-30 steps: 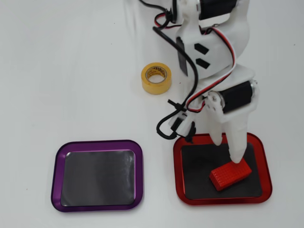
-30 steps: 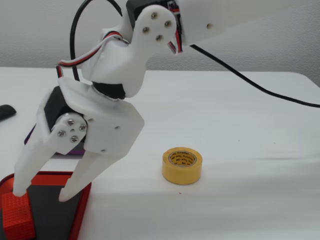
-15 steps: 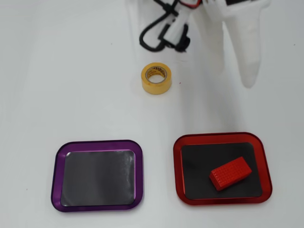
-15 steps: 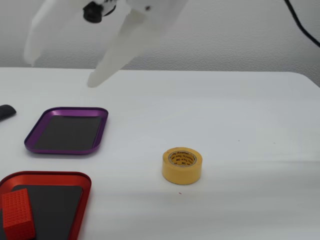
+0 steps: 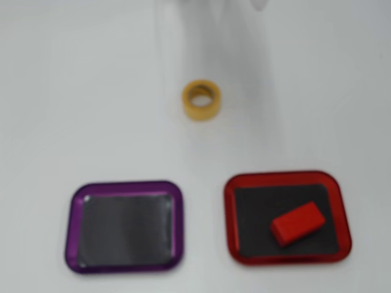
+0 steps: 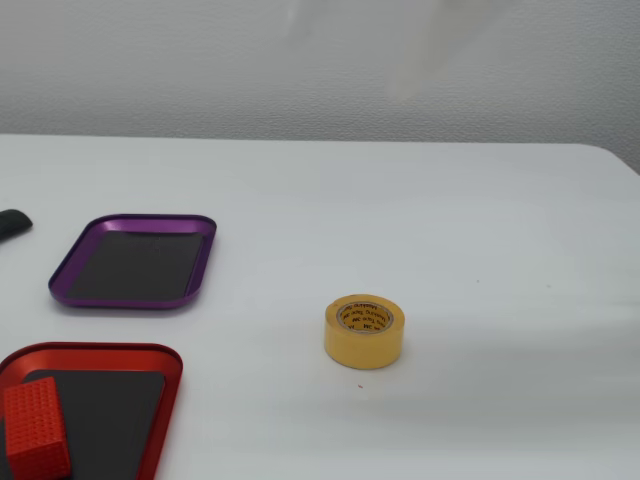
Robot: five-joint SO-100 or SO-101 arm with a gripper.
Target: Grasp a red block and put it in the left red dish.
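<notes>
The red block lies inside the red dish, flat on the dark inner surface and turned at a slant, toward the right half of the dish in the overhead view. In the fixed view the block sits at the near left end of the dish, and both are partly cut by the picture's edge. The purple-rimmed tray rests on the white desk to the left of the red dish in the overhead view, apart from it, and holds nothing. A roll of yellow tape lies flat on the desk, well apart from both trays; the fixed view shows it with its printed core facing up. The claw appears only as a pale motion-blurred smear high at the top of the fixed view, so whether its fingers are apart or together cannot be told
</notes>
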